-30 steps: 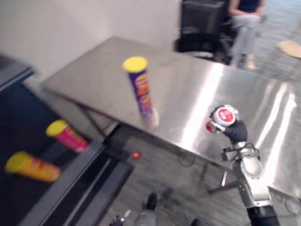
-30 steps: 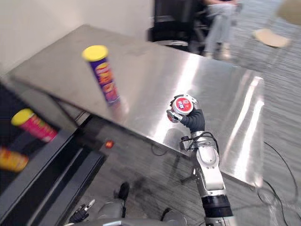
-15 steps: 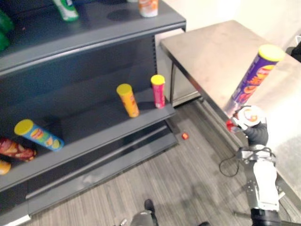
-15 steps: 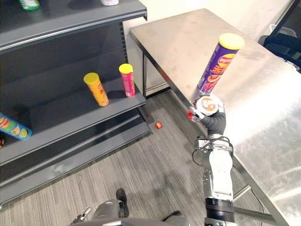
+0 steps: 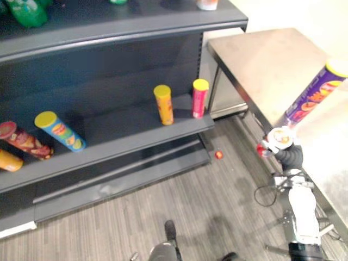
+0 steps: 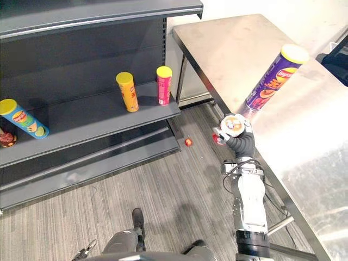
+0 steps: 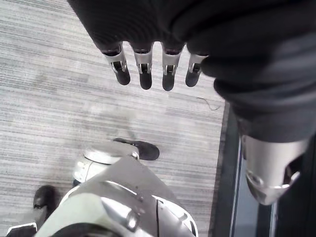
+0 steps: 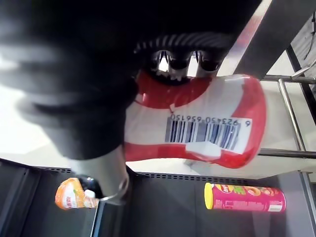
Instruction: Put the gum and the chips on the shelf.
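Left hand [image 7: 144,74], seen from its wrist camera: the fingers hang loose and straight over grey plank floor, holding nothing.

A dark grey shelf unit [image 5: 136,32] takes up the left and middle of the scene. On its top board, green bottles [image 5: 27,11] stand at the left end and an orange-and-white bottle [image 5: 207,4] stands near the right end.

On the unit's middle board, from its left end:
- a red can [image 5: 22,140] standing upright, with an orange can [image 5: 8,161] standing just left of it;
- a blue can [image 5: 58,130] with a yellow lid, standing upright;
- an upright orange can with a yellow lid [image 5: 163,104], well to the right of the blue one;
- an upright pink can [image 5: 199,98] with a yellow lid, near the board's right end.

On the floor just off the unit's lower right corner lies a small red object [image 5: 219,155]; what it is cannot be made out.

Further right of the unit, the right hand [image 6: 242,144] is raised, its fingers curled round the gum [image 5: 278,137], a red-and-white tub with a barcode label. The tub is gripped in the air, not yet on the shelf unit.

To the right of the unit stands a steel table [image 5: 261,60], close beside the unit's right side. The purple chips can [image 5: 315,95], yellow lid on top, stands upright on it, apart from the shelf unit and just beyond the held gum.
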### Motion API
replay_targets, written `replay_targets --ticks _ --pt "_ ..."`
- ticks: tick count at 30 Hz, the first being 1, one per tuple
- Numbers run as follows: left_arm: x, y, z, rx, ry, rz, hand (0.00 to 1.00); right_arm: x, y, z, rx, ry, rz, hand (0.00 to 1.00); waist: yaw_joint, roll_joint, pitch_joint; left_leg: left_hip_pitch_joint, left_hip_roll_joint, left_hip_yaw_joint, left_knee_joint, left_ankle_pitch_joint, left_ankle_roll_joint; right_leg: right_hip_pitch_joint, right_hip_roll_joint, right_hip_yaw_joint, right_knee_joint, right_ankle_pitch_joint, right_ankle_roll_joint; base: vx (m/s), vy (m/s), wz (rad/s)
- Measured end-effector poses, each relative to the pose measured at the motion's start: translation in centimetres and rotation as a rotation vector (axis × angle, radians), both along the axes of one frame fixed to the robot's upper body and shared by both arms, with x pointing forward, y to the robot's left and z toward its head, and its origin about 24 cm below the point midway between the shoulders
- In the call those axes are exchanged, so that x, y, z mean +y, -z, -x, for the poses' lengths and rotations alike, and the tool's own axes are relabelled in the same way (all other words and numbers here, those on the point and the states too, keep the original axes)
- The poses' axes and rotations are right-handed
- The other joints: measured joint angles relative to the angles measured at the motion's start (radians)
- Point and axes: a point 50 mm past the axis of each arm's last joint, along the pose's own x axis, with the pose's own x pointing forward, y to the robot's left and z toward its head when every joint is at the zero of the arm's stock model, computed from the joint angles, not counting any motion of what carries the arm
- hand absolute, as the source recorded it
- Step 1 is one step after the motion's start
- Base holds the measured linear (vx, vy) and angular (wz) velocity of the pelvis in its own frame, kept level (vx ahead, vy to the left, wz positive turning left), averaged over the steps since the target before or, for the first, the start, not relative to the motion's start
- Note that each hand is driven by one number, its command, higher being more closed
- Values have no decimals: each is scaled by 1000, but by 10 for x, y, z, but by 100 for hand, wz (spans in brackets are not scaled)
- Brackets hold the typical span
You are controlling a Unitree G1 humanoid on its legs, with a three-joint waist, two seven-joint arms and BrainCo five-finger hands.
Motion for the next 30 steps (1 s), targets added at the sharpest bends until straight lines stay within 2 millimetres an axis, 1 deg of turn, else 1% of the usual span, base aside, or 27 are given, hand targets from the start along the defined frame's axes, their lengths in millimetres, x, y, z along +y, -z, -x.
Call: replay_targets --ticks 5,7,8,9,11,13,14,15,16,17,18,19,20,21,22,23,24,25,27,28,29,30 --pt "-6 1 0 -2 0 16 0 2 1 0 5 -16 4 100 1 -1 -1 1 -3 -5 0 8 -3 5 -2 1 1 0 0 59 -45 5" --pt "-6 1 -1 -3 2 15 0 8 3 -2 12 -41 4 100 3 -3 -1 2 -6 -5 7 5 1 7 -7 3 5 0 0 81 -21 10" --pt "-5 0 -4 -18 16 7 0 16 6 -7 26 -77 2 100 5 -11 3 -24 -2 -10 59 -12 14 7 -12 3 11 0 0 73 -23 10" --pt "-4 -1 -7 -30 21 2 0 20 7 -9 31 -90 2 100 8 -16 6 -47 4 -12 110 -31 21 7 -14 3 12 1 0 89 -13 13" --pt "-3 -4 -14 -76 -18 10 0 28 6 -11 30 -126 5 100 33 -16 8 -125 36 -28 300 -126 34 26 -7 0 13 2 2 63 16 20" --pt "-3 -4 -13 -75 -15 12 0 29 6 -12 29 -131 6 100 33 -15 9 -137 36 -44 334 -153 36 42 -11 3 25 3 1 3 46 37" --pt "-4 -3 -11 -68 -5 16 0 29 6 -11 32 -133 8 100 32 -14 8 -139 23 -77 352 -190 44 49 -35 47 86 6 -4 -15 96 70" --pt "-4 -3 -10 -63 7 18 0 27 8 -9 40 -131 16 100 25 -10 8 -132 6 -111 350 -193 50 33 -52 121 160 28 -50 40 190 114" --pt "-6 -3 -10 -52 48 19 0 20 12 -3 61 -131 49 100 17 21 13 -109 5 -168 336 -194 57 -63 -23 372 311 74 -177 70 199 109" --pt "-7 -2 -10 -47 59 20 0 20 14 -1 71 -135 54 100 10 36 16 -108 10 -203 329 -193 59 -88 24 486 318 30 -134 96 176 132" --pt "-1 -3 -9 -37 62 3 0 22 17 3 80 -155 54 100 -6 36 15 -102 -5 -258 306 -180 79 -108 109 640 294 -67 -65 66 75 108" --pt "3 -3 -7 -32 63 -7 0 24 17 4 81 -167 55 100 -16 28 15 -94 -17 -271 290 -173 88 -116 134 686 272 -90 -48 112 73 132" --pt "6 -3 -3 -16 61 -13 0 27 17 7 80 -189 60 100 -29 19 16 -71 -47 -296 262 -159 88 -118 153 725 233 -109 -29 146 72 115" --pt "6 -3 -1 -7 60 -12 0 30 18 10 83 -203 61 100 -31 15 14 -45 -78 -320 241 -155 85 -122 168 738 191 -114 -21 174 67 116" --pt "6 -3 -1 -7 61 -12 0 32 19 11 84 -215 62 100 -31 17 13 -33 -97 -343 232 -154 84 -127 180 753 161 -113 -20 145 50 87" --pt "6 -3 -2 -10 63 -13 0 34 19 12 86 -224 63 100 -31 17 11 -30 -108 -357 228 -154 84 -133 186 762 143 -113 -19 128 25 86" --pt "7 -3 -3 -15 66 -19 0 37 19 13 85 -247 67 100 -33 12 7 -32 -118 -368 225 -154 83 -146 192 766 108 -106 -9 154 -13 84" --pt "8 -3 -4 -18 61 -22 0 41 19 13 83 -271 68 100 -30 7 3 -29 -124 -376 221 -154 82 -156 193 760 68 -92 12 167 -37 73" --pt "8 -3 -2 -11 51 -21 0 47 19 12 79 -302 71 100 -26 -2 -3 -29 -134 -406 215 -151 70 -151 196 748 -8 -68 33 178 -83 47" --pt "8 -3 -1 -10 47 -22 0 49 18 13 78 -309 70 100 -26 -11 -8 -29 -139 -417 211 -150 66 -146 196 744 -34 -61 35 252 -171 62" --pt "9 -3 -2 -13 38 -24 0 50 19 13 79 -313 64 100 -29 -26 -19 -31 -150 -438 210 -143 63 -125 191 723 -85 -14 25 220 -172 53" --pt "6 -3 -3 -16 35 -15 0 50 19 13 75 -312 52 100 -29 -23 -25 -34 -145 -452 211 -142 55 -106 197 703 -112 -17 29 245 -225 54"
